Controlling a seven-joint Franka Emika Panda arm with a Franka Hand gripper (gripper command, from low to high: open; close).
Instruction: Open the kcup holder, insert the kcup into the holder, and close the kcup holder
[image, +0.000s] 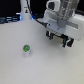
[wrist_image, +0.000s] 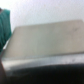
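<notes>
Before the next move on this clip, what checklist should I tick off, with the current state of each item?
1. Kcup findable on the white table: ok, it stands alone in the open.
2. Claw free: ok, the jaws look apart with nothing between them.
3. Claw clear of the kcup: ok, it hangs off to the exterior view's right, not touching.
4. Kcup holder located: cannot tell, no view shows it clearly.
5. Holder already open: cannot tell.
</notes>
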